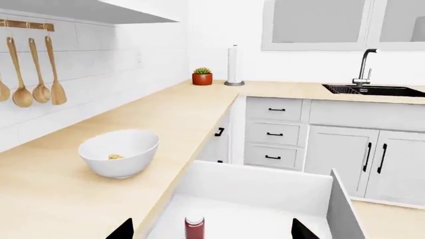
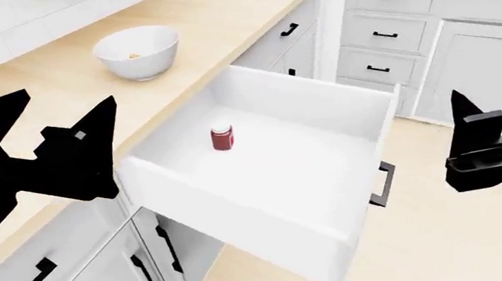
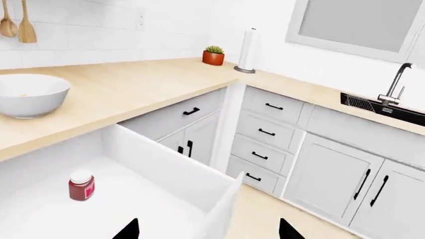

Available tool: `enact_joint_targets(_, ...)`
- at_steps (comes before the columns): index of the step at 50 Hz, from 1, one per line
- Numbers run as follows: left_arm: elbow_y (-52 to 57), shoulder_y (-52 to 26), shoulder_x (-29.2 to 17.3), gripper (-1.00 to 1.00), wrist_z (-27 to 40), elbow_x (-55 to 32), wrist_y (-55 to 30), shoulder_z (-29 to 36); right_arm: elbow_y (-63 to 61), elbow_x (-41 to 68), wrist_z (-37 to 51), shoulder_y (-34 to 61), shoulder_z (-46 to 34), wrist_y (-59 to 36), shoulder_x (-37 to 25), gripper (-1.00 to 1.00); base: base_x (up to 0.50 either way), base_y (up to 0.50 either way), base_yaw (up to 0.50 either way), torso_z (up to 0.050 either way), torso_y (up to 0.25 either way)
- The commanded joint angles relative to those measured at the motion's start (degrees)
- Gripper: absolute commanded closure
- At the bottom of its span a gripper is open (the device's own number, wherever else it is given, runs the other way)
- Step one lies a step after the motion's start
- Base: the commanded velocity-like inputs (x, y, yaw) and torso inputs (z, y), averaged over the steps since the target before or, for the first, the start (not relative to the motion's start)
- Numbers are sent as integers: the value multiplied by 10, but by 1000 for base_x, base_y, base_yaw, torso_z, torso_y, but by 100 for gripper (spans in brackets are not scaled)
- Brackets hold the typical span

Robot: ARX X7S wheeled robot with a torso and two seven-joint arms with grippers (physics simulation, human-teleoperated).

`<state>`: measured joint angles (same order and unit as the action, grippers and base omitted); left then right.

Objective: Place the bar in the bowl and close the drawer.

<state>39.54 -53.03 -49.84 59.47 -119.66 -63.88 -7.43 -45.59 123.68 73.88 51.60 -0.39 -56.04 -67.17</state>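
Observation:
The white bowl (image 2: pixel 147 66) stands on the wooden counter, and the small tan bar (image 2: pixel 135 55) lies inside it. Both also show in the left wrist view: the bowl (image 1: pixel 126 169) and the bar (image 1: pixel 115 156). The wide white drawer (image 2: pixel 300 170) is pulled far out, its black handle (image 2: pixel 381 183) facing the right arm. My left gripper (image 2: pixel 70 97) is open and empty, above the counter edge beside the drawer. My right gripper (image 2: pixel 470 119) is open and empty over the floor, just beyond the drawer front (image 3: pixel 222 209).
A red jar with a white lid (image 2: pixel 222 136) stands in the drawer. Stacked small drawers (image 2: pixel 379 31) and cabinet doors (image 1: pixel 371 159) face the open drawer. A potted plant (image 1: pixel 202 76), paper roll (image 1: pixel 234 64), sink (image 1: pixel 378 90) and hanging wooden spoons (image 1: pixel 40 74) are at the back.

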Motion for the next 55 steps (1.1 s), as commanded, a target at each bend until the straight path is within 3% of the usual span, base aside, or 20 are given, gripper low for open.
enact_joint_targets(1, 0, -3, -2, -100, -1, -1, 2, 6, 0, 1, -6, -5, 1, 2, 0, -100, -95, 162, -500, 0, 0)
enact_joint_targets(40, 1, 2, -6, -100, -9, 8, 7, 12, 6, -1, -19, -22, -3, 9, 6, -100, -60, 134, -497, 0, 0)
enact_joint_targets(55, 0, -6, -8, -100, -7, 6, 12, 22, 15, 2, -4, -15, -17, 14, -1, -100, 128, -6, -14, 0, 0)
